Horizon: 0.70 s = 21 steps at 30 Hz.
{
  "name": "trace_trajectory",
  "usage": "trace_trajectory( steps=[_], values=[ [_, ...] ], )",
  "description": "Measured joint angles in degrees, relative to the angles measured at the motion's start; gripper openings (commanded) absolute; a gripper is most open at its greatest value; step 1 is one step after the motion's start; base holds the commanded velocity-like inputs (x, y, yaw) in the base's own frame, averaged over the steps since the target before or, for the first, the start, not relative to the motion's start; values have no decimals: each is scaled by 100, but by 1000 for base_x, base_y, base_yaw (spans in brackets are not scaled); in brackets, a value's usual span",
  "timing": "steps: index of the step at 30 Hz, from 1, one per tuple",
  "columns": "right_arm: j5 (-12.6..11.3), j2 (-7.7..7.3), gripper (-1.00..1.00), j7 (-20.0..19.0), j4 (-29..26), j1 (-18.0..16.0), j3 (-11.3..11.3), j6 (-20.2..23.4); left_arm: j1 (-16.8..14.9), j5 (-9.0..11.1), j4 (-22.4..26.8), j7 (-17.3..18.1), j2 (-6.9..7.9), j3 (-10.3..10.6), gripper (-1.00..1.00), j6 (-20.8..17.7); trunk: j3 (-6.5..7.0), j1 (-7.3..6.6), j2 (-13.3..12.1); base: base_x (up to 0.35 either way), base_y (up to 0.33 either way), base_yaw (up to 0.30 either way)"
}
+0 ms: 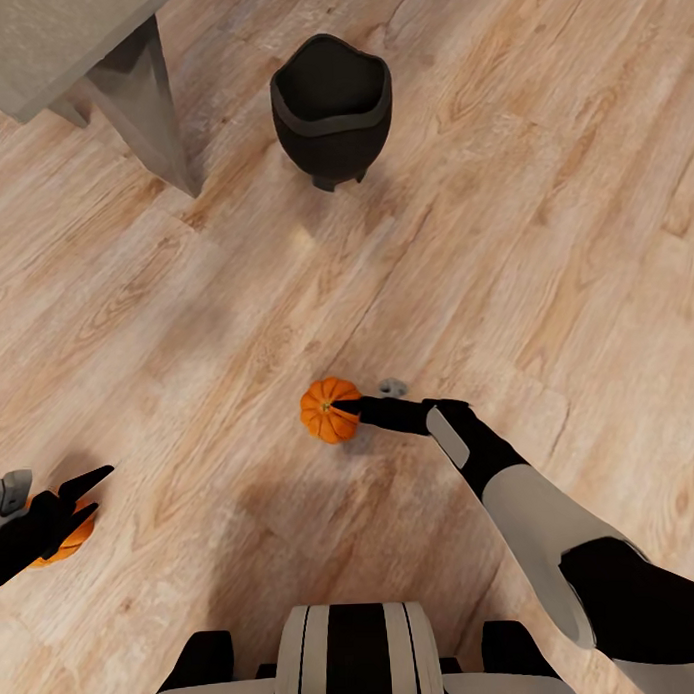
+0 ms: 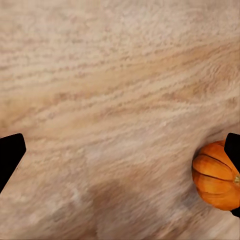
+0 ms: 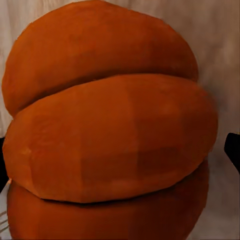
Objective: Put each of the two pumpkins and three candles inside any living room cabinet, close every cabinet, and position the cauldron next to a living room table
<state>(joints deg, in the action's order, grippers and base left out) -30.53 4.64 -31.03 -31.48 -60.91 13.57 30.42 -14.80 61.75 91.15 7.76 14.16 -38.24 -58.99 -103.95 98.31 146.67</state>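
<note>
Right claw (image 1: 351, 406) open around pumpkin (image 1: 327, 410), left claw (image 1: 84, 496) apart, cauldron (image 1: 331, 107) beyond

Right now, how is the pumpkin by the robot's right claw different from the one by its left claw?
The middle pumpkin sits in the open on the floor with the right gripper reaching its side. The left pumpkin is largely covered by the left gripper, whose fingers are spread open above it. Both are small, orange and ribbed, on the same wood floor.

Wood floor (image 1: 236, 321): cauldron (image 1: 331, 107), table leg (image 1: 148, 104), two pumpkins (image 1: 327, 412).
</note>
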Motion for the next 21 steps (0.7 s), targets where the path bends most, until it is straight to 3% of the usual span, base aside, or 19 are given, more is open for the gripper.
trace_trajectory(
  steps=[1, 2, 9, 15, 21],
  values=[
    [-10, -3, 100, -1, -1, 0, -3, 3, 0, 0, 0, 0, 0, 0, 100, 1, 0, 0, 0, 0, 0, 78],
    [-16, -5, -100, -2, -3, 0, -2, 7, 0, 0, 0, 0, 0, 0, 100, 1, 0, 0, 0, 0, 0, 50],
    [-22, -49, -100, 11, -8, -25, -23, 49, -1, -2, 0, 0, -7, 5, 100, 2, 0, 0, 0, 0, 0, 18],
    [17, -96, -100, 20, -2, -41, -190, 57, -1, -2, 0, 10, -11, 10, 100, 2, 0, 0, 0, 0, 0, 1],
    [14, -97, -100, 21, -3, -37, -204, 51, -1, -1, 31, 188, -14, 67, 100, 17, 0, 0, 0, 0, 0, 0]
  ],
)
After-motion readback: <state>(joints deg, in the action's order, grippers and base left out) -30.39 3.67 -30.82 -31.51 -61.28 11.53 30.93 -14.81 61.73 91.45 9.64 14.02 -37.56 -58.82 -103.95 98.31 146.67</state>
